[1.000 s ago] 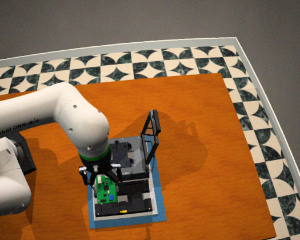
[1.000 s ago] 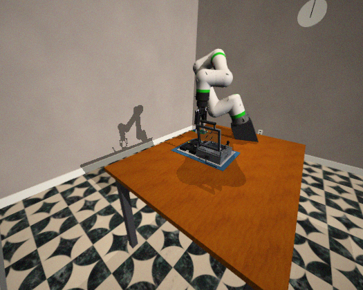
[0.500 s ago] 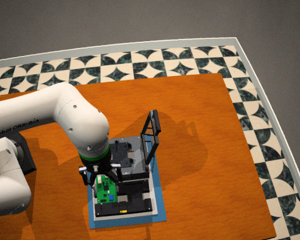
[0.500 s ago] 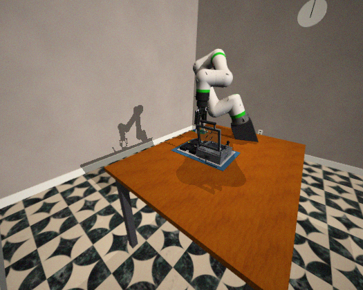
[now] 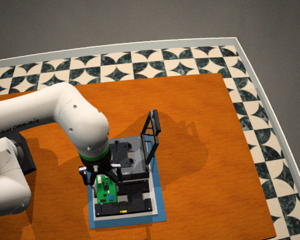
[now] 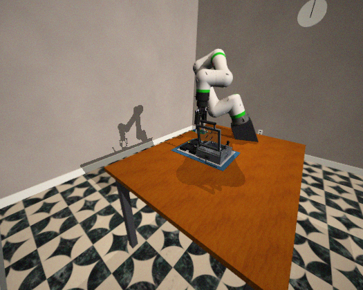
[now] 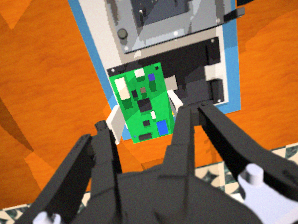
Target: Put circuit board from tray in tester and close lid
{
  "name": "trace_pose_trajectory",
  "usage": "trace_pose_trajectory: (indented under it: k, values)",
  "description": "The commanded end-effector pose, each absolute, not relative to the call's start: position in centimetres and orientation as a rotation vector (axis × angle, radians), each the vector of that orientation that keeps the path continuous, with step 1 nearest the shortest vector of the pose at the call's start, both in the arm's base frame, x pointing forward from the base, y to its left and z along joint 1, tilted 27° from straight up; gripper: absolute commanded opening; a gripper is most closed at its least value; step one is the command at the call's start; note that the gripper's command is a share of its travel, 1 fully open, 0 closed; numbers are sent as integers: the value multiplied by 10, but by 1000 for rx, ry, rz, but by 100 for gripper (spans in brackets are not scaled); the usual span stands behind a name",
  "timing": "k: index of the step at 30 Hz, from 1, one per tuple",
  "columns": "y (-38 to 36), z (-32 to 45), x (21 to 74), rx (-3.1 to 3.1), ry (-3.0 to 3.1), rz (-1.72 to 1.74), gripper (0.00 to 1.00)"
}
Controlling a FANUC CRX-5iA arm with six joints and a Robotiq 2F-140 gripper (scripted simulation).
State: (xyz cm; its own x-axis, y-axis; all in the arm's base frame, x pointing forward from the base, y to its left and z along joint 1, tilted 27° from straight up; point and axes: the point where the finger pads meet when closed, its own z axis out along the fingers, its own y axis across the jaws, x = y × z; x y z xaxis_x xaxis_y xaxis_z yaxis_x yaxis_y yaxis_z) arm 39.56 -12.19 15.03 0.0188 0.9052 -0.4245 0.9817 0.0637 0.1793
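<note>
The green circuit board (image 5: 106, 192) (image 6: 202, 132) (image 7: 145, 100) is face up between the fingers of my gripper (image 5: 106, 188) (image 6: 200, 128) (image 7: 145, 106), which is shut on its long edges. In the exterior view the board hangs above the black tray (image 5: 138, 210) (image 6: 186, 147) (image 7: 213, 51), over the pocket farther from the lid. Its long white part lies at the end toward the grey tester (image 5: 136, 160) (image 6: 210, 156) (image 7: 175, 36). The tester's lid (image 5: 152, 150) (image 6: 219, 139) stands open, nearly upright. The arm hides the tester's latch side in the top view.
The tray and tester stand end to end on a light base over a blue mat (image 5: 161, 204) (image 6: 231, 162) (image 7: 233, 75). The open lid's handle (image 5: 156, 121) (image 6: 208, 122) stands high on the hinge side. The wooden table (image 5: 190, 100) surrounds them.
</note>
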Motion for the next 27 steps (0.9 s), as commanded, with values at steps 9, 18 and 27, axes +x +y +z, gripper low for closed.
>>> trace_pose_trajectory:
  k: [9, 18, 27]
  values:
    - [-122, 150, 396, 1876, 1921, -239, 46]
    - [-118, 149, 397, 1876, 1921, -239, 46]
    - [-109, 147, 400, 1876, 1921, -239, 46]
